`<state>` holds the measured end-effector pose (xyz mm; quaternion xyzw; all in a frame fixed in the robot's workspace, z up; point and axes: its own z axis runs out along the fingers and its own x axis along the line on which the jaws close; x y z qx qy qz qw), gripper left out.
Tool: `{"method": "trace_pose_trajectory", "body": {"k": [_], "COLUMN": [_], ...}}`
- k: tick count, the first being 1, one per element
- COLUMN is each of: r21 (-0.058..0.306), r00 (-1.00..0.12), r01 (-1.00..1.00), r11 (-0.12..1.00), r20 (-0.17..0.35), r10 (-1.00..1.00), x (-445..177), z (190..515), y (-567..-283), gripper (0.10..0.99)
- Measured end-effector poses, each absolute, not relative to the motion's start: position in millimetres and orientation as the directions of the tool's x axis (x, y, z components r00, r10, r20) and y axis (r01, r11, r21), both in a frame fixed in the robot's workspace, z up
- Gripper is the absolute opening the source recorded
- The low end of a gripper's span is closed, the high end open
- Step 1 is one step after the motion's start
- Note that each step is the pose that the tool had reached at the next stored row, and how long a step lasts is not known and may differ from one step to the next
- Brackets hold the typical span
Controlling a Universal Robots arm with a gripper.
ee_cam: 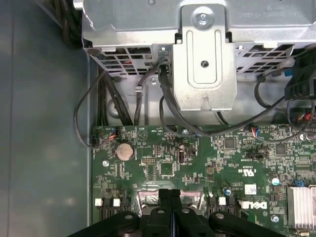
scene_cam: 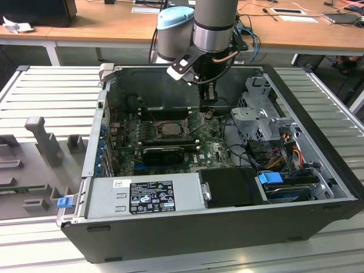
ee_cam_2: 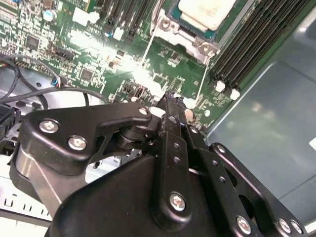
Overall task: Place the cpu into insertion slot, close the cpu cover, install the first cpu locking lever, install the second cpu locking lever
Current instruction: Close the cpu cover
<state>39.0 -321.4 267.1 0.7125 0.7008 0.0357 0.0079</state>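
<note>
Second wrist view: cpu [ee_cam_2: 206, 12] is seated in the insertion slot [scene_cam: 153, 129]. End effector [ee_cam_2: 168, 101] is closed tight, nothing gripped that we can see, tip at the slot corner beside a wire lever [ee_cam_2: 149, 49]. We judge it's closed to push, not pinch.

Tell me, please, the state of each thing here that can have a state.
gripper, shut, fingertips pressed together.
cpu, seated flat, metal top facing up.
cpu cover, seems lowered flat around the cpu.
computer case, open, lying on its side.
memory slots, empty.
</note>
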Motion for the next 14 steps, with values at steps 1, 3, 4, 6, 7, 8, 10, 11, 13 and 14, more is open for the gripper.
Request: {"method": "trace_pose_trajectory", "body": {"k": [1, 3, 4, 6, 7, 8, 10, 11, 13, 14], "r21": [0.061, 0.061, 0.061, 0.061, 0.061, 0.061, 0.061, 0.061, 0.061, 0.061], "r00": [0.015, 0.015, 0.015, 0.015, 0.016, 0.015, 0.015, 0.015, 0.015, 0.015], "r01": [0.998, 0.998, 0.998, 0.998, 0.998, 0.998, 0.998, 0.998, 0.998, 0.998], "r11": [-0.018, -0.018, -0.018, -0.018, -0.018, -0.018, -0.018, -0.018, -0.018, -0.018], "r20": [0.040, 0.040, 0.040, 0.040, 0.040, 0.040, 0.040, 0.040, 0.040, 0.040], "r10": [0.999, 0.999, 0.999, 0.999, 0.999, 0.999, 0.999, 0.999, 0.999, 0.999], "x": [40.6, 42.1, 42.8, 43.4, 43.4, 43.4, 43.5, 43.6, 43.8, 43.9], "z": [267.0, 266.8, 266.5, 266.1, 266.1, 266.0, 265.9, 265.8, 265.6, 265.5], "y": [-321.4, -321.4, -321.4, -321.4, -321.4, -321.4, -321.5, -321.5, -321.5, -321.5], "gripper": [0.106, 0.106, 0.106, 0.106, 0.106, 0.106, 0.106, 0.106, 0.106, 0.106]}}
